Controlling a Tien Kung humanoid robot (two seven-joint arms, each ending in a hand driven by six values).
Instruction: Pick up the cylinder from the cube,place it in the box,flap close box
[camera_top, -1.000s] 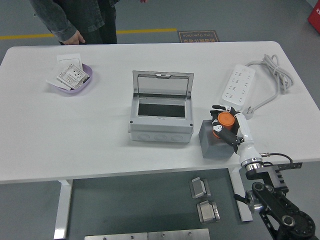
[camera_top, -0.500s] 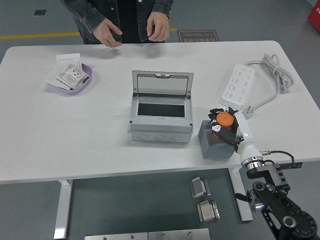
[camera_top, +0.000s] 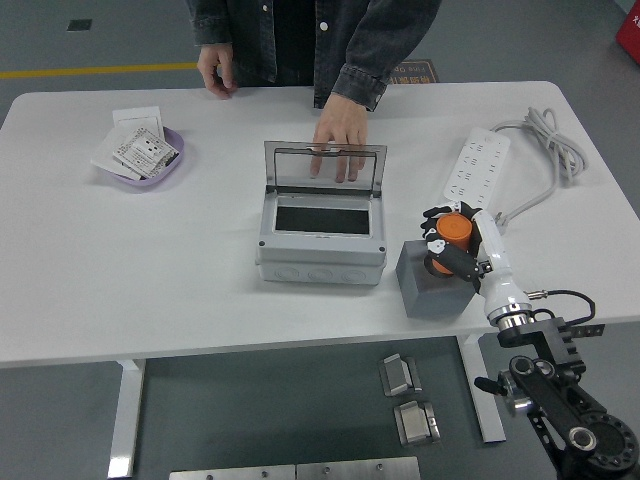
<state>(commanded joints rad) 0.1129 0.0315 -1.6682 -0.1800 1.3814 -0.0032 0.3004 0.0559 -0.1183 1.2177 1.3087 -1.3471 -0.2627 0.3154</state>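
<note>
Right hand is clenched around the orange cylinder, fingers wrapped on its sides. Compared with a second ago the cylinder sits a bit higher over the grey cube. It looks just lifted off the cube top, though whether the bottom still touches is hard to tell. So the pick step is basically done or finishing; the carry to the box is next, a short move left along the near part of the counter.

Bigger change is the person at the far edge: a second ago standing off at the far left corner, then both hands near the far edge, now one hand reaches in behind the raised lid. The other hand sits on the far edge. The lid is upright and the box is open, its inside looking empty. The person's hand behind the lid may get in the way of the flap-closing step, or they are steadying it; can't tell which.

Left arm not in view.

Counts:
- one cylinder
- one cube
- one box with one lid
- one purple dish at the far left corner holding a few cards
- one white power strip with cord at the far right
- one person, two hands
- one robot hand visible
</note>
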